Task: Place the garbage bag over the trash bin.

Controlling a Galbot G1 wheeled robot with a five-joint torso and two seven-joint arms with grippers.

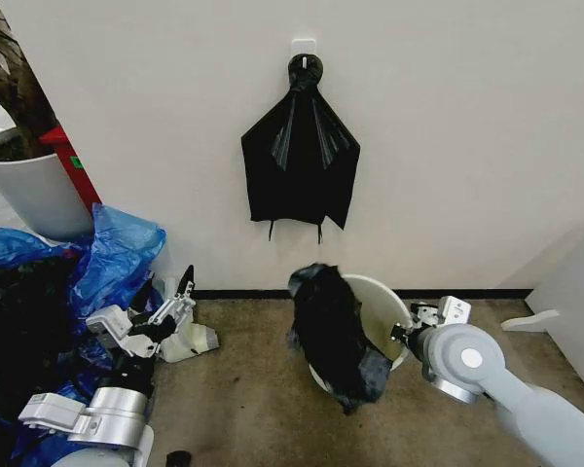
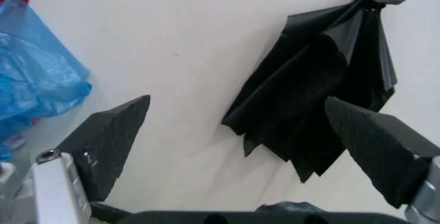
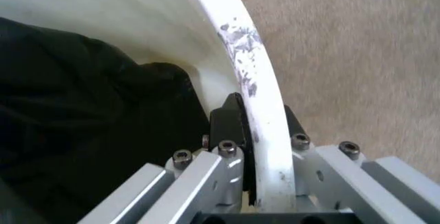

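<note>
- Two grippers seen in head view: left gripper [image 1: 171, 304] lower left, right gripper [image 1: 405, 331] lower right at the bin.
- Right gripper [image 3: 256, 131] clamped on rim of trash bin [image 3: 265, 80]: one finger inside the wall, one outside, rim pinched between.
- Trash bin [image 1: 384, 297] low centre of head view, on brown carpet [image 1: 243, 399], near the wall [image 1: 467, 146], tipped toward the frame's left.
- Garbage bag [image 1: 331, 336] draped over the bin's left rim, hanging down the outside, partly inside too; right rim bare.
- Garbage bag [image 3: 75, 126] dark against the bin's inner wall in right wrist view, touching the inside finger.
- Left gripper [image 2: 248, 152] spread wide, holding nothing, aimed at the wall.
- Black plastic bundle [image 1: 300, 161] hung on wall hook [image 1: 304, 47], upper centre; also in left wrist view [image 2: 316, 100].
- Blue bags [image 1: 112, 258] heaped at left, white plant pot [image 1: 34, 190] above them.
</note>
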